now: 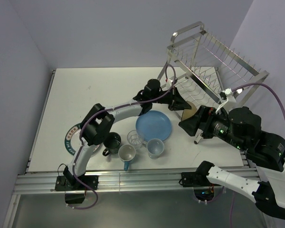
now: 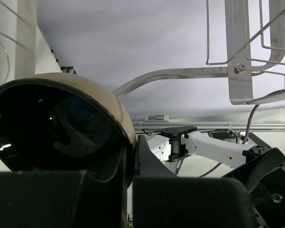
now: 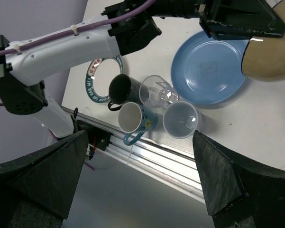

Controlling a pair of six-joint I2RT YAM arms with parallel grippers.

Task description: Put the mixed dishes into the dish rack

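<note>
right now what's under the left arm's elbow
The white plate with the teal lettered rim lies on the table there. The left arm covers much of it; only part of its rim shows.

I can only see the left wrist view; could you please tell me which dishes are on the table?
Observer: Six: the light-blue plate, clear glass, dark mug, white-and-blue mug, light-blue cup and lettered white plate.
Operator: Thank you. Where is my bowl relative to the rack?
Observer: The tan bowl, in the left end effector, is just in front of the dish rack, not in it.
Operator: And the right end effector?
Observer: The right end effector is open, holding nothing.
</note>
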